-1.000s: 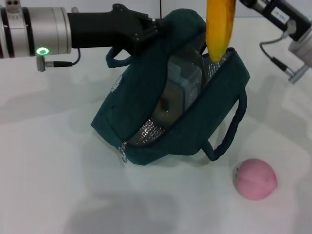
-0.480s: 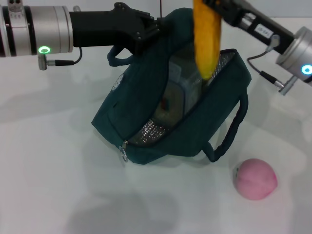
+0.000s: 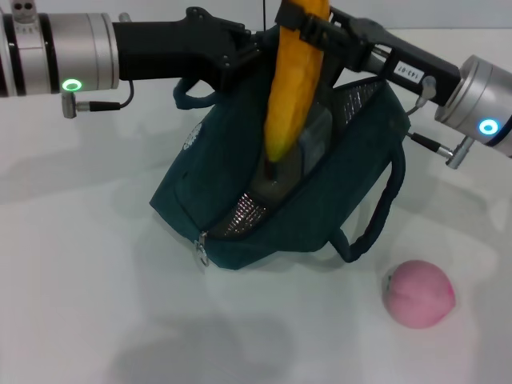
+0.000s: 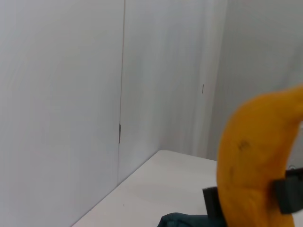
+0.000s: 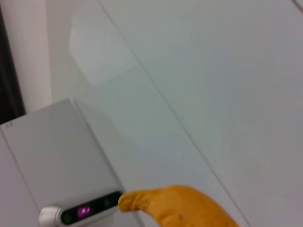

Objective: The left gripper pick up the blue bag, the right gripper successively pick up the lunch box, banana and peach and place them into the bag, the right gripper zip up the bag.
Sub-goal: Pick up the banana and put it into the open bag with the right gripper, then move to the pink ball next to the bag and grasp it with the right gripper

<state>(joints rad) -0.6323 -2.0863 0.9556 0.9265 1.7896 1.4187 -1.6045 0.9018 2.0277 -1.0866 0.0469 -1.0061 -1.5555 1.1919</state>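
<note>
My left gripper (image 3: 242,50) is shut on the top edge of the blue bag (image 3: 228,196) and holds it up, tilted, with the zipper open and the foil lining showing. The lunch box (image 3: 317,138) stands inside the bag. The right gripper (image 3: 308,22) is above the bag's mouth, shut on the upper end of the banana (image 3: 288,104). The banana hangs down and its lower tip reaches into the opening, in front of the lunch box. The banana (image 4: 251,170) also fills part of the left wrist view. The pink peach (image 3: 419,294) lies on the table to the bag's front right.
The bag's loose handle (image 3: 376,216) droops toward the peach. The zipper pull (image 3: 203,252) hangs at the bag's front corner. The white table (image 3: 96,280) spreads around the bag. A white wall (image 4: 71,94) stands behind it.
The right gripper has carried the banana leftward and down. Its lower end went from above the bag's rim to inside the opening. The left gripper and bag stayed put.
</note>
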